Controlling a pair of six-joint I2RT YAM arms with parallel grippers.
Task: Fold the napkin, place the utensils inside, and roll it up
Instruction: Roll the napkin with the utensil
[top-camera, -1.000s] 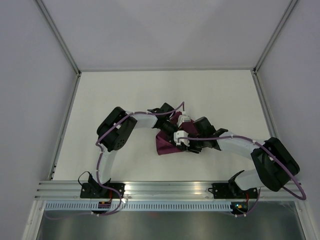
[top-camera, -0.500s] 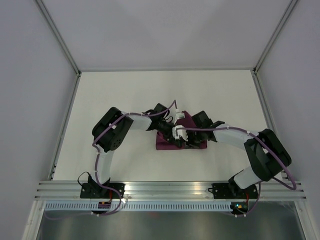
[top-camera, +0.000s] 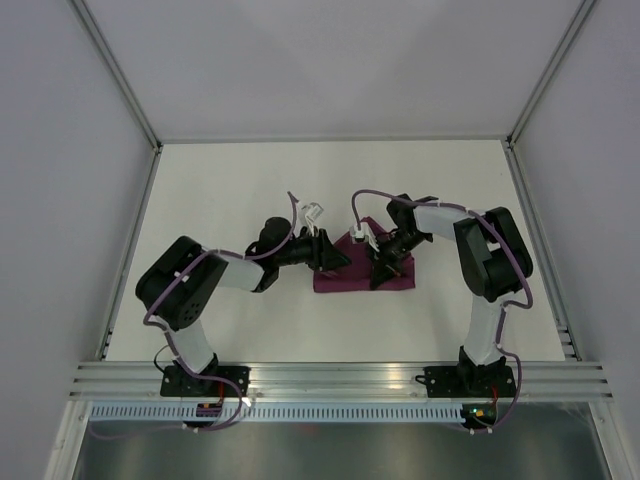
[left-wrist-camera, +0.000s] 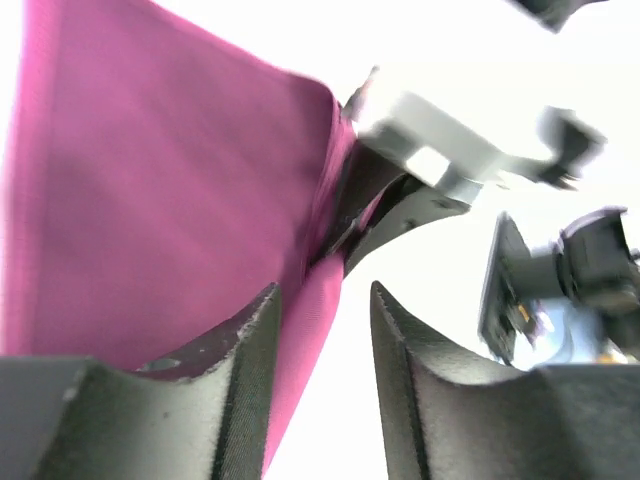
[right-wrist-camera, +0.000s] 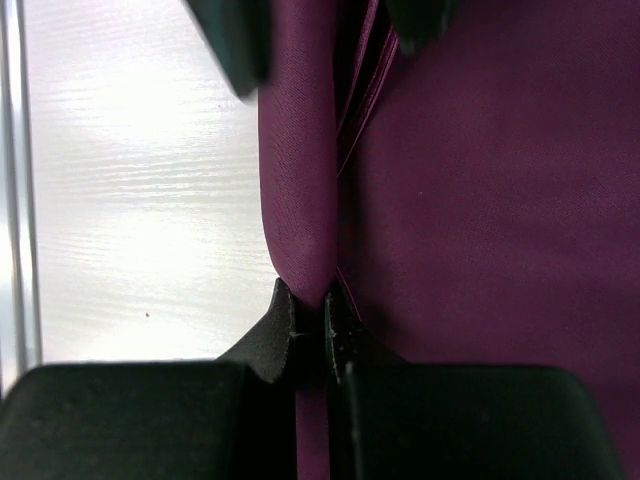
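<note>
The plum-purple napkin (top-camera: 345, 280) lies partly folded at the middle of the white table. My right gripper (top-camera: 383, 270) reaches onto it from the far right. In the right wrist view the right gripper (right-wrist-camera: 310, 305) is shut on a raised fold of the napkin (right-wrist-camera: 480, 200). My left gripper (top-camera: 338, 260) sits at the napkin's left part, raised clear of it. In the left wrist view the left gripper (left-wrist-camera: 322, 305) stands open, and an edge of the napkin (left-wrist-camera: 150, 200) shows behind one of its fingers (left-wrist-camera: 250, 350). The utensils are out of view.
The white table (top-camera: 250, 180) is boxed in by pale walls with metal frame posts (top-camera: 130, 95) at the corners. An aluminium rail (top-camera: 340, 380) with both arm bases runs along the near edge.
The left arm has drawn back to the left and its jaws have opened off the cloth. The right arm swung toward the far side and shut on a fold. The bunched napkin is now spread wider, with a fold still raised.
</note>
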